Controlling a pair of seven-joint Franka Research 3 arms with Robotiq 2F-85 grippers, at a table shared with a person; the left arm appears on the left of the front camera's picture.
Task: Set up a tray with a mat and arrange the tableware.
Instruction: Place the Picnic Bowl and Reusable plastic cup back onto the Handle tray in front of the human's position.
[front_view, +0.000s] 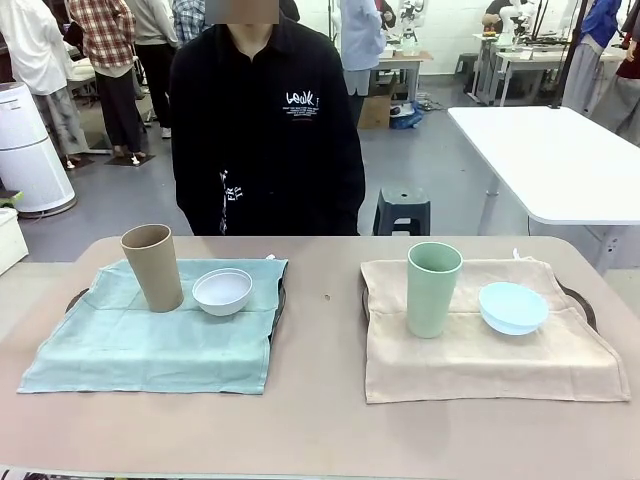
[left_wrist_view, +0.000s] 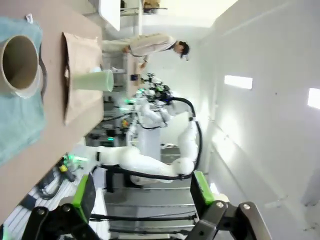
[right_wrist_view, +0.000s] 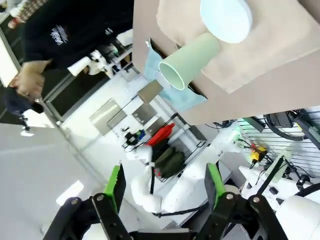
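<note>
Two trays are set side by side on the tan tabletop (front_view: 320, 420), each covered by a soft, creased cloth mat. On the teal mat (front_view: 150, 340) toward the left edge, a tall, matte tan cup (front_view: 152, 267) stands upright with a small round white bowl (front_view: 222, 291) just beside it. On the beige mat (front_view: 490, 345) toward the right edge, a tall, matte pale green cup (front_view: 432, 288) stands upright, and a shallow light blue bowl (front_view: 513, 307) lies near it, its open side turned up. Of the trays, little more than dark curved rims is seen: one (front_view: 77, 297) at the left mat's far corner, another (front_view: 578, 298) at the right mat's far side; the rest is hidden under cloth. A person in a black top (front_view: 265, 130) stands at the far edge, hands hidden.

In the wrist views, the left gripper (left_wrist_view: 142, 187) is held in the air with its jaws spread wide and nothing between them; the right gripper (right_wrist_view: 165, 186) is likewise wide and empty, its green pads (right_wrist_view: 116, 186) seen edge-on.
</note>
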